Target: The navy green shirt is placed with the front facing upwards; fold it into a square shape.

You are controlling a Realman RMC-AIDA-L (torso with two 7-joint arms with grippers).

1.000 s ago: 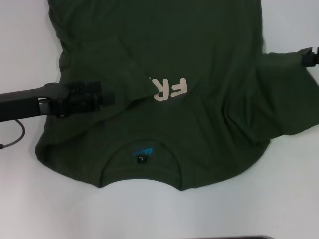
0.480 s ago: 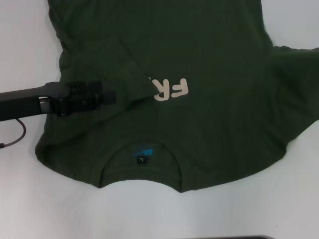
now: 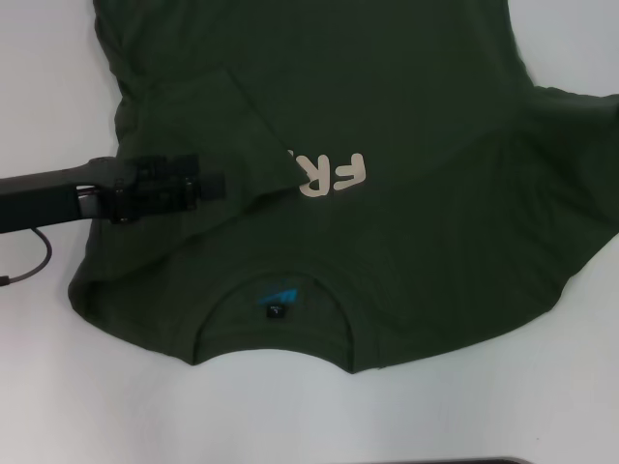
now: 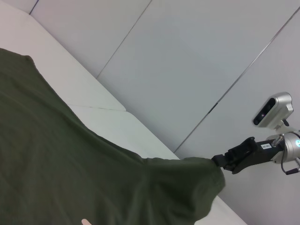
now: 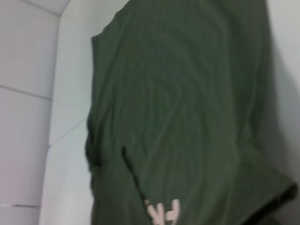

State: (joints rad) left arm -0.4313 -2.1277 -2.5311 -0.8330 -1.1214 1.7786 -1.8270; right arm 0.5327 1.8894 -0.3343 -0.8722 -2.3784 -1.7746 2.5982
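Looking down from the head view, I see the navy green shirt (image 3: pixel 387 222) spread front-up over the white counter (image 3: pixel 87 406), filling the middle and upper part of the frame, its collar toward the lower edge with the blue label (image 3: pixel 277 299) showing inside it. The shirt's left sleeve is folded inward across the chest, its corner lying over part of the cream lettering (image 3: pixel 334 174), so only "FR" reads, upside down from my seat. My left gripper (image 3: pixel 215 186) reaches in from the left edge at mid-height, low over the folded sleeve; I cannot tell from here whether its fingers are released or clenched, since the dark fingers blend into the dark cloth. The other sleeve stretches out, its end raised, toward the right edge of the frame. In the left wrist view the shirt (image 4: pixel 70 173) fills the lower left, and the right gripper (image 4: pixel 220 162) sits at the lower right, at the very tip of the far sleeve; it is grasping that cloth. The right wrist view shows the shirt (image 5: pixel 187 108) running up the frame with the lettering (image 5: pixel 164 212) near the bottom edge.
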